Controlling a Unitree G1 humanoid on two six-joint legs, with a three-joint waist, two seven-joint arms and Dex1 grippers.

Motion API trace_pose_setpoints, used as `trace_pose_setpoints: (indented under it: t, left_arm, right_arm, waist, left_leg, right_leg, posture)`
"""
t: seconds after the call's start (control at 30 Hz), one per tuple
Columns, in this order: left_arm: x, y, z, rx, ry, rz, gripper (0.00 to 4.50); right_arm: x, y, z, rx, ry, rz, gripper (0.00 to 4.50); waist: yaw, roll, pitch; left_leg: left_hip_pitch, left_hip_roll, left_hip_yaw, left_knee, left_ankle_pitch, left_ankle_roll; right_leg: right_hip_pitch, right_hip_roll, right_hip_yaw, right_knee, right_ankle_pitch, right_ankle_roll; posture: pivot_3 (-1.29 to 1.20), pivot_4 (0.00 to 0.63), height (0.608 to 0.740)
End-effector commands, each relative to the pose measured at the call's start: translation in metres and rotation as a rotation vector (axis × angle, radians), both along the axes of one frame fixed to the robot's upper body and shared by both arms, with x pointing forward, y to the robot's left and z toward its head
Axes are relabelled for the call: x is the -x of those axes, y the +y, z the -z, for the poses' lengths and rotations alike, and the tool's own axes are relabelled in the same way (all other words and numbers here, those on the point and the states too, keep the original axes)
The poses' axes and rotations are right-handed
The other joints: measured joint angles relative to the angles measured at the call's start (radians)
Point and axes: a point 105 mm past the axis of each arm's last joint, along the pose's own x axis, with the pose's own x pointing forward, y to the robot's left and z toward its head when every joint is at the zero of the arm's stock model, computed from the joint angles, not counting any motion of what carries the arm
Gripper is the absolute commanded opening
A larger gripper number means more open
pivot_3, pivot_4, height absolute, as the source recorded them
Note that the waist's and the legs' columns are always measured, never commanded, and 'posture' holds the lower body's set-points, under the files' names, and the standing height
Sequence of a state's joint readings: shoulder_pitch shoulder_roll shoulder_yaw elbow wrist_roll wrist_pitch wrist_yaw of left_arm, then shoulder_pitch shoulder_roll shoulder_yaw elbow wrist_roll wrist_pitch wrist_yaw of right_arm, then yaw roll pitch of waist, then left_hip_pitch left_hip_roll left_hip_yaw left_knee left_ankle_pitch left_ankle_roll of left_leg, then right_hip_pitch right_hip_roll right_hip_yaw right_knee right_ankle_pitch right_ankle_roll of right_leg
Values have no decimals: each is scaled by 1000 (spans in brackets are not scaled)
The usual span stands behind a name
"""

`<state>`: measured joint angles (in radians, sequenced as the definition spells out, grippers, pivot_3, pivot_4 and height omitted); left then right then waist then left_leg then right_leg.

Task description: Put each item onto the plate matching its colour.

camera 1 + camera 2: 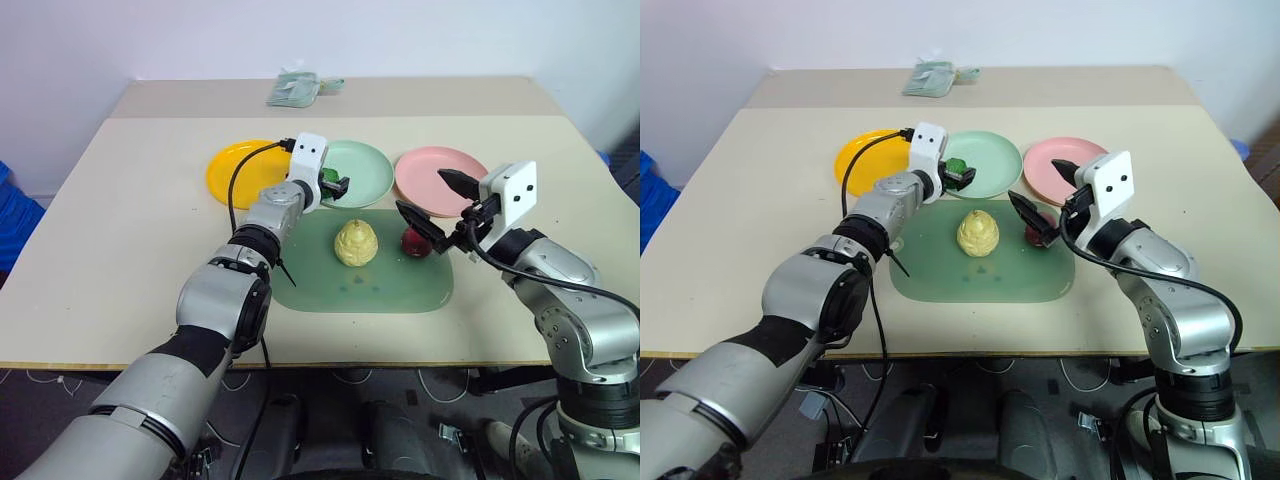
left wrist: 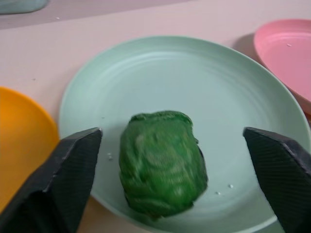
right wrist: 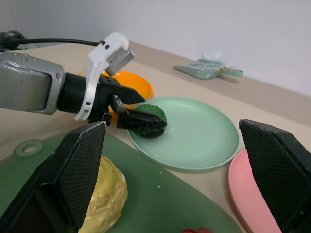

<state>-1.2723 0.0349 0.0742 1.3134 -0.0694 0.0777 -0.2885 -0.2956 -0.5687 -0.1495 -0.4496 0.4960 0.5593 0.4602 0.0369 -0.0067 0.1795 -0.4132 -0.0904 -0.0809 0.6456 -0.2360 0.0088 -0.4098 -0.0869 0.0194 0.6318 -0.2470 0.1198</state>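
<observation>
Green ball (image 2: 163, 182) on mint plate (image 2: 204, 87) | L pincer (image 2: 180, 179) open astride | R pincer (image 1: 432, 208) open

Hidden and cropped bits

We see the red fruit (image 1: 415, 242) half covered by the right gripper (image 1: 432, 212), and only its top sliver at the right wrist view's edge. The orange plate (image 2: 22, 141) and pink plate (image 2: 286, 53) are cropped in the left wrist view. The far packet (image 1: 295, 90) is too small to identify.
</observation>
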Motion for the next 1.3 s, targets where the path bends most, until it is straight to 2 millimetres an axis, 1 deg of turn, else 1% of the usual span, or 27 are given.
trace_pose_setpoints:
  t: [0.03,0.1,0.2,0.23,0.3,0.33,0.4,0.47,0.57,0.7,0.8,0.87,0.97,1.13,1.3]
  left_arm:
    - [-4,-4,-44,55,-133,45,4468]
    - [-2,-4,-52,65,-166,76,4468]
    - [10,3,-68,74,-281,165,4468]
    - [22,6,-74,84,-339,225,4468]
    - [47,15,-75,123,-336,336,4468]
    - [63,20,-76,145,-330,394,4468]
    - [89,30,-74,141,-304,472,4468]
    - [108,38,-67,120,-260,532,4468]
    - [127,44,-61,114,-192,604,4468]
    - [138,47,-55,83,-142,665,4468]
    - [140,44,-40,19,-107,700,4468]
    - [138,40,-30,-13,-92,717,4468]
    - [131,27,-15,-69,-79,741,4468]
    - [120,10,-12,-88,-86,731,4468]
    - [115,-4,-11,-110,-109,734,4468]
  right_arm:
    - [9,5,-14,-7,-54,-22,4500]
    - [11,6,-14,-7,-49,-22,4500]
    - [17,3,-13,-7,-36,-18,4500]
    - [20,1,-12,-8,-32,-16,4500]
    - [28,-2,-10,-3,-23,-17,4500]
    - [33,-4,-8,0,-16,-19,4500]
    - [45,-7,-5,3,8,-31,4500]
    - [58,-9,1,10,39,-51,4500]
    - [75,-11,8,11,81,-72,4500]
    - [90,-18,16,12,122,-47,4500]
    - [99,-19,22,5,146,-32,4500]
    - [101,-18,24,-2,149,-22,4500]
    - [103,-19,26,-10,149,2,4500]
    - [113,-22,29,-11,165,23,4500]
    - [130,-26,36,1,203,45,4500]
  waist:
    - [1,0,0]
    - [0,0,0]
    - [-3,1,0]
    - [-5,1,0]
    - [-18,1,-1]
    - [-25,1,-1]
    - [-29,2,-1]
    - [-27,2,-1]
    - [-19,2,-1]
    - [-19,2,-1]
    - [-23,2,-1]
    - [-23,2,-1]
    - [-21,2,-1]
    - [-10,2,-1]
    - [1,2,-1]
  left_leg:
    - [0,0,0,0,0,0]
    - [0,0,0,0,0,0]
    - [0,0,0,0,0,0]
    - [0,0,0,-1,0,0]
    - [0,1,0,-2,0,0]
    - [0,1,0,-2,1,-1]
    - [0,1,0,-3,1,-1]
    - [-1,2,0,-2,0,0]
    - [0,2,-3,0,0,0]
    - [2,1,-3,2,-1,1]
    - [2,1,-3,0,-1,1]
    - [2,1,-2,0,-1,1]
    - [2,1,-2,0,-1,2]
    - [2,1,-2,1,-2,2]
    - [2,2,-1,1,-2,2]
  right_leg:
    - [0,0,0,0,0,0]
    - [0,0,0,0,0,0]
    - [0,0,0,0,0,0]
    - [0,0,1,0,0,0]
    - [-1,0,2,0,0,0]
    - [-1,0,3,0,0,0]
    - [-2,-1,4,0,0,0]
    - [-2,-1,4,0,0,0]
    - [1,-1,3,0,0,-1]
    - [5,-1,2,-1,0,-1]
    - [4,-1,2,-1,0,-1]
    - [4,-1,2,-1,0,-1]
    - [4,-1,3,-1,0,-1]
    - [4,-2,2,-2,0,-1]
    - [4,-2,2,-2,0,-1]
  posture:
    - [0,150,740]
    - [0,150,740]
    - [0,150,740]
    - [0,150,740]
    - [0,150,740]
    - [0,150,740]
    - [0,150,740]
    - [0,150,740]
    - [0,150,740]
    - [0,150,740]
    - [0,150,740]
    - [0,150,740]
    - [0,150,740]
    - [0,150,740]
    - [0,150,740]
